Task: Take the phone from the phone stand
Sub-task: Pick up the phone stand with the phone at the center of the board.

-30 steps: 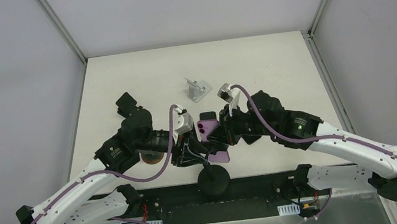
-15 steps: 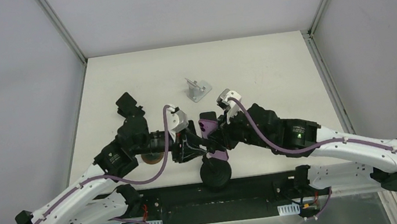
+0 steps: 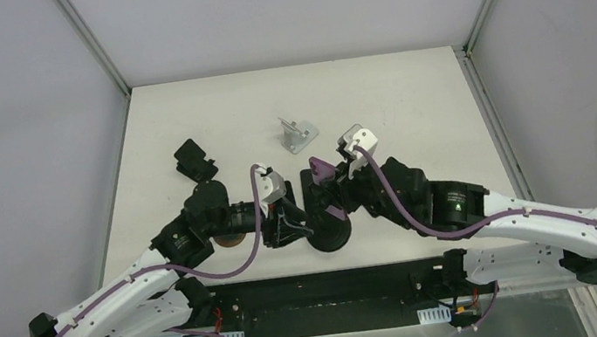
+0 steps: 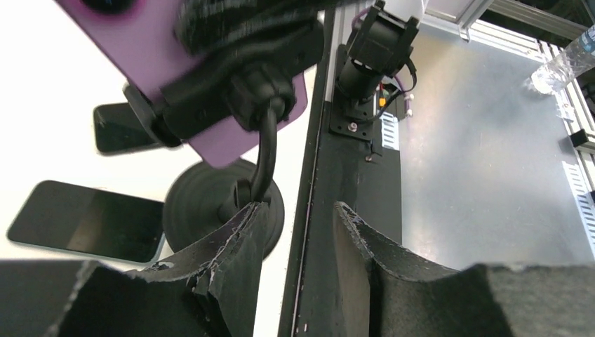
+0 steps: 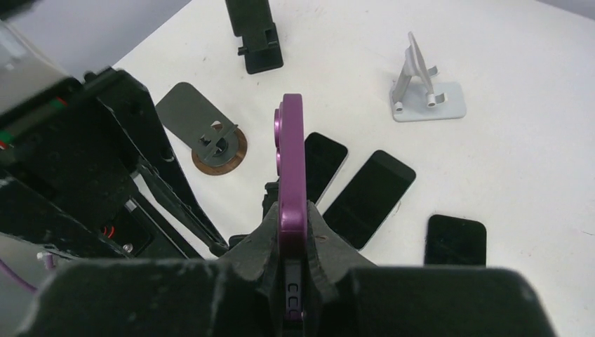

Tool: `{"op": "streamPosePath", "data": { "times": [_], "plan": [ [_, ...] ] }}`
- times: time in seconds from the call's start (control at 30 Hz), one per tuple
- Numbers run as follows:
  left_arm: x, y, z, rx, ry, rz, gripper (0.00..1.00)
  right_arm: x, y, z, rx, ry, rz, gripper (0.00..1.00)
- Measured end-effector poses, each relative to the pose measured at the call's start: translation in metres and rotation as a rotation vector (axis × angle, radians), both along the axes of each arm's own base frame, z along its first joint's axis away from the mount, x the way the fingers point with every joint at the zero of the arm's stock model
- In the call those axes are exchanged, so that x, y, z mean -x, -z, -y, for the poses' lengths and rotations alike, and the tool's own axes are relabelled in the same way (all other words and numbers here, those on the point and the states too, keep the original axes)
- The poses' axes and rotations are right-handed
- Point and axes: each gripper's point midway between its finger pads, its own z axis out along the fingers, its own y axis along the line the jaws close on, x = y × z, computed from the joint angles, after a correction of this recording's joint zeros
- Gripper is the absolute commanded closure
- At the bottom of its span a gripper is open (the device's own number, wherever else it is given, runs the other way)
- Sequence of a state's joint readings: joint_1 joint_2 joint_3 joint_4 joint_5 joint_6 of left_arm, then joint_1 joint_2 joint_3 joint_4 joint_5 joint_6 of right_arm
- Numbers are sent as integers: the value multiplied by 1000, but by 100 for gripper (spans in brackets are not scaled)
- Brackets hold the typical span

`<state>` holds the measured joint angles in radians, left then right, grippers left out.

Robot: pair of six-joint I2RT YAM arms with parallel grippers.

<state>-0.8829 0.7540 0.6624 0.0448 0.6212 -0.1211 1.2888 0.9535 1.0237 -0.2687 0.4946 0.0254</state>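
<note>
Right hand (image 5: 293,235) pinching phone (image 5: 292,161) by its flat faces; left hand (image 4: 300,210) part spread by stand (image 3: 328,236); phone not out yet.
Nearest: left hand's fingers stand apart with nothing between them, well above the worktop, the stand's round base (image 4: 203,203) beyond them, one tip just by the stem (image 4: 265,154). Above it the purple phone is up off the worktop (image 5: 526,140), on edge, and looks seated in the stand's black clamp at the stem's top. To do this well, I'd say: brace stem or base with the left hand first so the stand can't lift or tip, then draw the phone straight out along its own plane, no twisting, grip firm. Beyond: dark phones (image 5: 368,196) lying flat, grey stand (image 5: 424,88) further back.
</note>
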Motion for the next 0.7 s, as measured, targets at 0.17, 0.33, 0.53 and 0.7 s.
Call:
{"op": "streamPosePath", "data": {
  "times": [0.17,0.33,0.53,0.7],
  "plan": [
    [-4,14,6,-20,5,-19,59,-3,-13,2,-9,17,32,100],
    [-7,19,11,-29,6,-26,59,-6,-31,1,-79,33,47,100],
    [-10,17,15,-18,-7,-11,59,-7,-50,2,-175,54,46,100],
    [-19,14,14,-13,-59,14,58,-8,-52,4,-206,79,29,100]
  ]
}}
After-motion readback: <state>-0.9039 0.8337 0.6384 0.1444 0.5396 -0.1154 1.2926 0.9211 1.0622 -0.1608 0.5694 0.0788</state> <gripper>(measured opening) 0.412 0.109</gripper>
